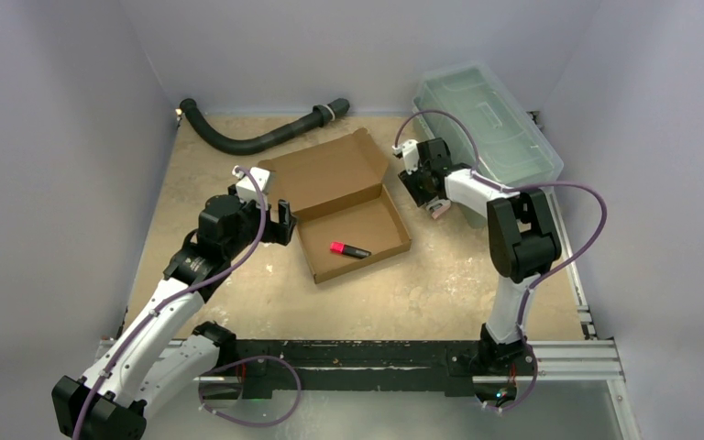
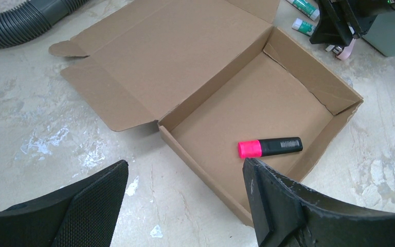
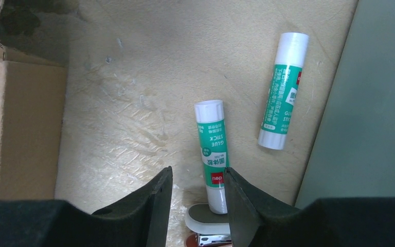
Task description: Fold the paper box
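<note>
- Grey walls enclose a worn, mottled beige tabletop point(image 1: 238, 302), with both arm bases bolted at its near edge.
- The paper box point(image 1: 348, 197) sits at mid-tabletop between the two arms. Its shallow tray is erected and open. The lid is laid back nearly flat behind the tray, with its end tabs unfolded.
- A pink-capped black highlighter point(image 2: 270, 147) lies flat on the tray floor, close to the near end wall.
- The left gripper point(image 2: 185, 164) hovers high beside the tray's left wall. Its fingers point(image 2: 92, 206) are spread wide and hold nothing.
- The right gripper point(image 3: 198, 172) points down at the tabletop between the box's right end and a clear greenish lidded bin point(image 1: 486, 119).
- The right gripper's fingers point(image 3: 149, 206) stand apart with a narrow gap. The near end of a green-and-white glue stick point(image 3: 213, 149) lies in that gap, clear of one finger and at the edge of the other. It is not clamped.
- A second glue stick point(image 3: 283, 90) lies just beside the bin wall, apart from the first.
- A small white-and-metal item point(image 3: 208, 229) lies under the right fingers. Its kind cannot be told.
- A black corrugated hose point(image 1: 247, 137) lies along the far edge of the tabletop.
</note>
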